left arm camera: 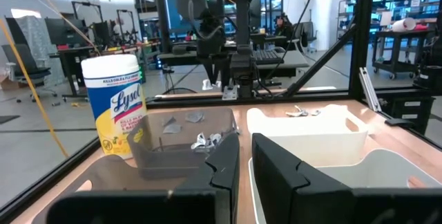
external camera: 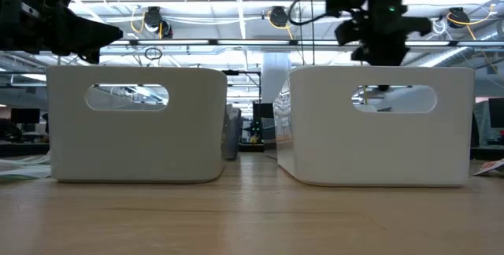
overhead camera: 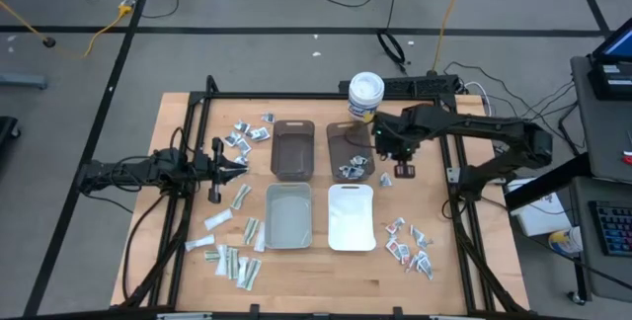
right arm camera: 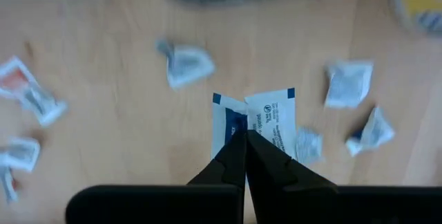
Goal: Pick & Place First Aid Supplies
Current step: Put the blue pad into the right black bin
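Observation:
The first aid supplies are small flat packets lying in loose heaps on the wooden table: far left [overhead camera: 247,134], near left [overhead camera: 232,256] and near right [overhead camera: 410,241]. Some lie inside the right brown bin [overhead camera: 348,152]. My right gripper [right arm camera: 245,137] hangs pointing down just right of that bin [overhead camera: 398,157], shut on a white packet with blue marks [right arm camera: 266,117]. My left gripper [overhead camera: 239,167] waits level at the table's left. Its fingers [left arm camera: 221,172] stand a narrow gap apart with nothing between them. My right gripper pinches the white and blue packet at its near edge [right arm camera: 250,128] between its two fingertips, coming from above with the fingers pointing down. The packet hangs below the fingers, bent at the pinch, lifted clear of the table.
Four bins stand mid-table: two brown ones at the back [overhead camera: 292,149], a grey one [overhead camera: 288,214] and a white one [overhead camera: 351,216] in front. A white tub with a yellow label [overhead camera: 365,93] stands behind the right brown bin. Loose packets [right arm camera: 186,65] lie under my right gripper.

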Tool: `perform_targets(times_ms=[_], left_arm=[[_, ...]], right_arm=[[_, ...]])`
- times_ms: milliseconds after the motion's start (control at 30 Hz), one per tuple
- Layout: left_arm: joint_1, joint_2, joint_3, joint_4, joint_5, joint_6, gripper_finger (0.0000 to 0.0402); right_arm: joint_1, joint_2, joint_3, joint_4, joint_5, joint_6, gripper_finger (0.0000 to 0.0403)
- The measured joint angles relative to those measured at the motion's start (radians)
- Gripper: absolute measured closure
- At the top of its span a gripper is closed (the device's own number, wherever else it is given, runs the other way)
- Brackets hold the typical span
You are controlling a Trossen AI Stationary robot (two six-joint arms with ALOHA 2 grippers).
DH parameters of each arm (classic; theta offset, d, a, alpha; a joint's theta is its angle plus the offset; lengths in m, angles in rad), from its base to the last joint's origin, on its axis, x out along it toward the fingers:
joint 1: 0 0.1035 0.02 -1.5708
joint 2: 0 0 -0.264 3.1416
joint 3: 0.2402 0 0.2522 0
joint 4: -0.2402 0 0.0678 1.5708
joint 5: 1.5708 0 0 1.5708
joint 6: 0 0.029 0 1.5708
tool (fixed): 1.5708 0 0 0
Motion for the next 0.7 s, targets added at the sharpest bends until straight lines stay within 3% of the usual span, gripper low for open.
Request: perform_targets(times_ms=[500, 700], left_arm=[[0.000, 0.000, 0.000, 0.000, 0.000, 0.000, 0.0355], [0.000, 0.000, 0.000, 0.000, 0.000, 0.000, 0.0355]], right_arm=[[-0.001, 0.336, 0.361, 0.008, -0.006, -0.109, 0.0403], [-0.002, 0.413, 0.380, 0.067, -0.011, -0.111, 0.0403]])
